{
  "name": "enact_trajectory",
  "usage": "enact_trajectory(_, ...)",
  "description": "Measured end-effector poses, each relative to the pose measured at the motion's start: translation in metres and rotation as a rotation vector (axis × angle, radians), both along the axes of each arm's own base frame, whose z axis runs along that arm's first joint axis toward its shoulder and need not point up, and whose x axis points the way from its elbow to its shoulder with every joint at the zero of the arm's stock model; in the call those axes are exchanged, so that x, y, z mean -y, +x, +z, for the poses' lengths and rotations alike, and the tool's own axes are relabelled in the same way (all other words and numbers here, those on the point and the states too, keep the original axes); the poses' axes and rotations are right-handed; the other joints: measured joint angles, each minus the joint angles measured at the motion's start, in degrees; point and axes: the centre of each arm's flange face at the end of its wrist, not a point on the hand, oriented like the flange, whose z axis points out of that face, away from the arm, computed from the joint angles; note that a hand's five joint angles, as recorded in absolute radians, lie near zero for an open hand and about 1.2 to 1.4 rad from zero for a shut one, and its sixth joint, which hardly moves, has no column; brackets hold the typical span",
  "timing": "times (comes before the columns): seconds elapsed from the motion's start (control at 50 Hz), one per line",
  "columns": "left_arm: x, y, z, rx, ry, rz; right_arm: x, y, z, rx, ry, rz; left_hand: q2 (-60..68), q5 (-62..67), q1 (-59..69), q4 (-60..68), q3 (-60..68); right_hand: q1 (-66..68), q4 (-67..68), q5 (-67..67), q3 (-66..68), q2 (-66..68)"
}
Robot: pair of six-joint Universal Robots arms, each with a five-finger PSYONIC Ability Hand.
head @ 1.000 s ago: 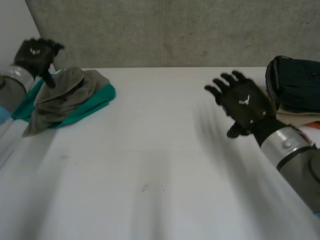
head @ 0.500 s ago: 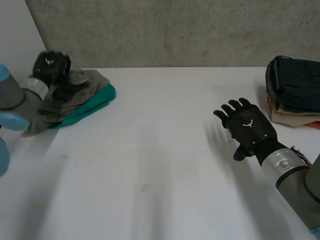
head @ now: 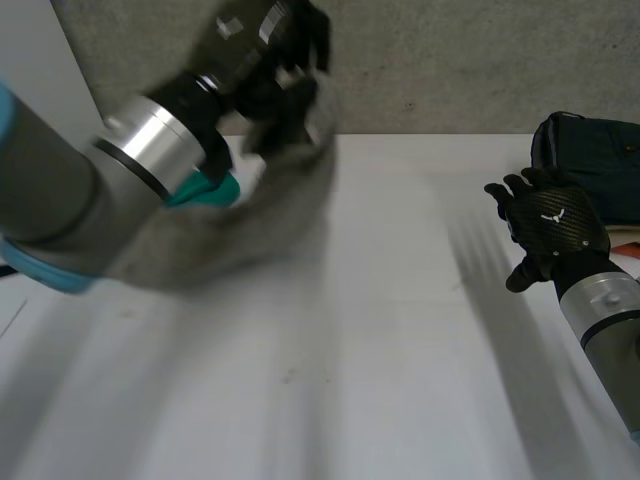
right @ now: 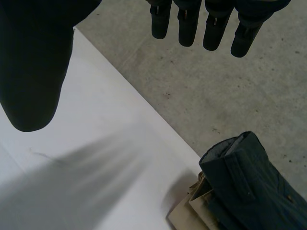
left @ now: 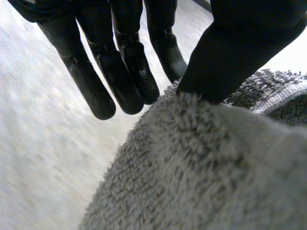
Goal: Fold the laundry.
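Your left hand (head: 275, 40) has swung up from the teal cloth (head: 205, 188), thumb and fingers pinching the grey towel (head: 270, 210) at an edge, so you can spread it next. The towel hangs beneath the hand, its long axis running down to the table (head: 380, 350). Your right hand (head: 555, 225) waits open and empty.

Grey towel (head: 255, 225) in the air, other laundry at the sides.
You see it fluffy and crumpled, hanging above the tabletop (head: 380, 350); a teal cloth (head: 205, 188) behind it, a folded dark-blue garment (head: 590, 165) far right.
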Motion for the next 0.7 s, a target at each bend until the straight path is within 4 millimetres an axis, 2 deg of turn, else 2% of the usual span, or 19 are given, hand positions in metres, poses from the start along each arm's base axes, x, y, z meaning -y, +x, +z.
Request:
enact_trajectory(0.1, -0.013, -0.03, -0.053, 0.078, 0.138, -0.081, 0.003, -0.003, 0.0, 0.039, 0.016, -0.01, -0.6, -0.2, -0.4, -0.3, -0.3, 0.0, 0.0, 0.0, 0.0, 0.0)
enact_trajectory(0.16, -0.024, -0.048, -0.085, 0.125, 0.204, -0.134, 0.004, -0.004, -0.001, 0.048, 0.022, -0.013, -24.7, -22.1, -25.6, -24.8, -24.0, 0.0, 0.0, 0.0, 0.0, 0.0)
enact_trajectory(0.18, -0.027, -0.051, -0.09, 0.132, 0.213, -0.143, 0.004, -0.004, -0.001, 0.048, 0.022, -0.014, -24.7, -22.1, -25.6, -24.8, -24.0, 0.0, 0.0, 0.0, 0.0, 0.0)
enact_trajectory(0.2, -0.032, -0.057, -0.1, 0.149, 0.231, -0.163, 0.004, -0.005, -0.001, 0.049, 0.024, -0.015, -42.4, -39.8, -43.7, -42.7, -41.5, 0.0, 0.0, 0.0, 0.0, 0.0)
enact_trajectory(0.24, -0.038, -0.062, -0.11, 0.166, 0.246, -0.184, 0.004, -0.005, -0.002, 0.048, 0.026, -0.017, -52.5, -50.0, -52.3, -52.9, -51.6, 0.0, 0.0, 0.0, 0.0, 0.0)
enact_trajectory(0.26, -0.041, -0.065, -0.114, 0.174, 0.25, -0.194, 0.005, -0.005, -0.003, 0.047, 0.027, -0.019, -54.4, -52.1, -52.7, -54.9, -53.8, 0.0, 0.0, 0.0, 0.0, 0.0)
enact_trajectory(0.32, -0.043, -0.066, -0.115, 0.179, 0.242, -0.2, 0.005, -0.005, -0.003, 0.045, 0.029, -0.02, -54.7, -52.2, -52.7, -55.1, -54.0, 0.0, 0.0, 0.0, 0.0, 0.0)
enact_trajectory(0.36, -0.037, -0.06, -0.104, 0.17, 0.215, -0.175, 0.005, -0.005, -0.003, 0.043, 0.028, -0.02, -54.7, -52.2, -52.7, -55.1, -54.0, 0.0, 0.0, 0.0, 0.0, 0.0)
enact_trajectory(0.44, -0.018, -0.035, -0.08, 0.154, 0.158, -0.091, 0.004, -0.004, -0.001, 0.039, 0.023, -0.014, -54.7, -52.2, -52.7, -55.1, -54.0, 0.0, 0.0, 0.0, 0.0, 0.0)
enact_trajectory(0.54, 0.007, 0.006, -0.056, 0.17, 0.1, 0.048, -0.004, 0.0, 0.006, 0.006, 0.032, 0.02, -54.7, -52.2, -52.6, -55.1, -54.0, 0.0, 0.0, 0.0, 0.0, 0.0)
enact_trajectory(0.62, 0.023, 0.033, -0.053, 0.221, 0.086, 0.144, -0.022, 0.011, 0.012, -0.061, 0.053, 0.108, -54.7, -52.2, -52.6, -55.1, -54.0, 0.0, 0.0, 0.0, 0.0, 0.0)
enact_trajectory(0.7, 0.039, 0.054, -0.063, 0.306, 0.092, 0.221, -0.045, 0.029, 0.015, -0.15, 0.067, 0.255, -54.7, -52.2, -52.6, -55.1, -54.0, 0.0, 0.0, 0.0, 0.0, 0.0)
